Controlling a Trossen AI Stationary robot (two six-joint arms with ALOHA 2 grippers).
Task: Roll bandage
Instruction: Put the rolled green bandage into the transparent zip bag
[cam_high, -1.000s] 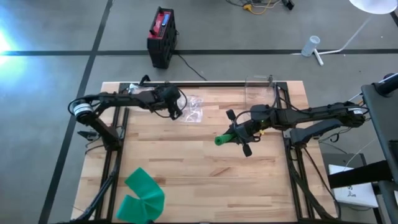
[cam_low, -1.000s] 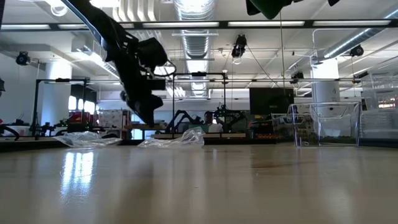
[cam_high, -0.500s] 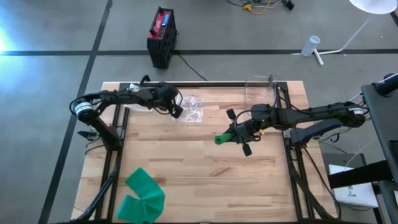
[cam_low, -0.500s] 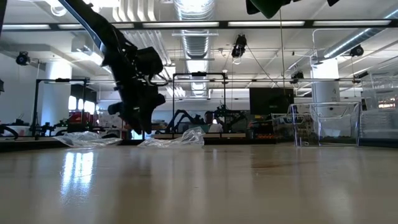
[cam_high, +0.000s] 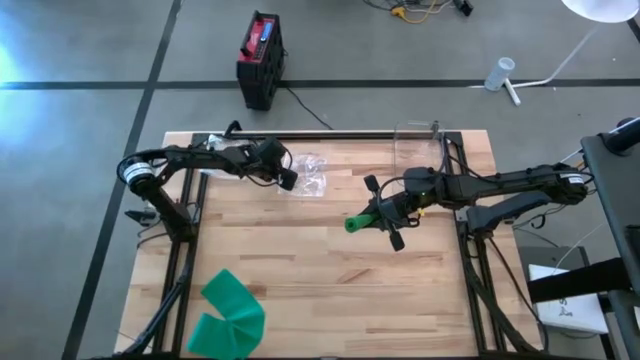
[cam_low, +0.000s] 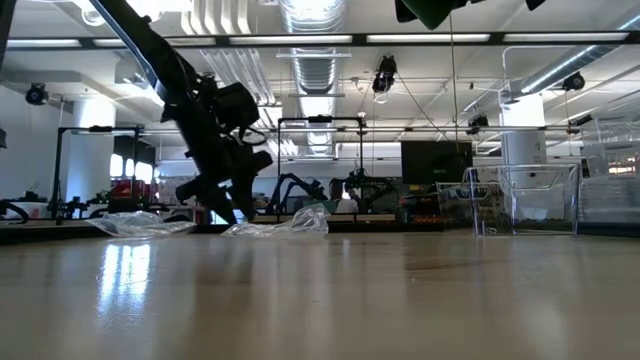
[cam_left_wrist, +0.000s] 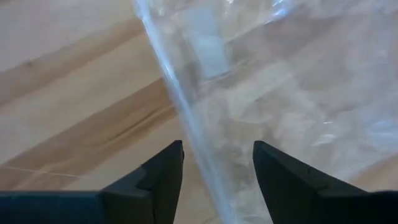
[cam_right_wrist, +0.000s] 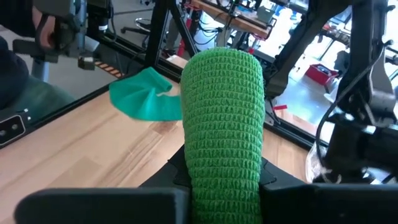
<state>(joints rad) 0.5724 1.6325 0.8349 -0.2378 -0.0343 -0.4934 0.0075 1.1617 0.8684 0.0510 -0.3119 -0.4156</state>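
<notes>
**The green roll is up in your right hand, and your left hand is over the clear bag**

Look at the left side first. Your left hand (cam_high: 286, 181) is down low at the back of the surface (cam_high: 300, 260), and its fingers (cam_left_wrist: 163, 177) stand a little apart with nothing in them. The edge of the clear plastic bag (cam_high: 310, 176) lies right in front of the gap, just beside the fingertips. I think the tips are not touching the bag yet, but the wrist view is too close to be sure.

Now the middle. Your right hand (cam_high: 383, 217) is clenched on the green bandage roll (cam_high: 358, 223) and holds it up off the wood. The roll's long way points out from the fingers toward the left side of the surface. So the roll is already with your right arm. Your left hand is well apart from it, across open wood, and would have to come over to the roll to help.

The surface is pale wood planks. A green cloth (cam_high: 228, 312) lies loose at the near left corner, far from both hands. A clear plastic box (cam_high: 418, 145) stands at the back edge, near your right arm.

Around it the floor is grey, with a black and red case (cam_high: 259, 60) behind the surface. The low view shows a big workshop with ceiling lights.
</notes>
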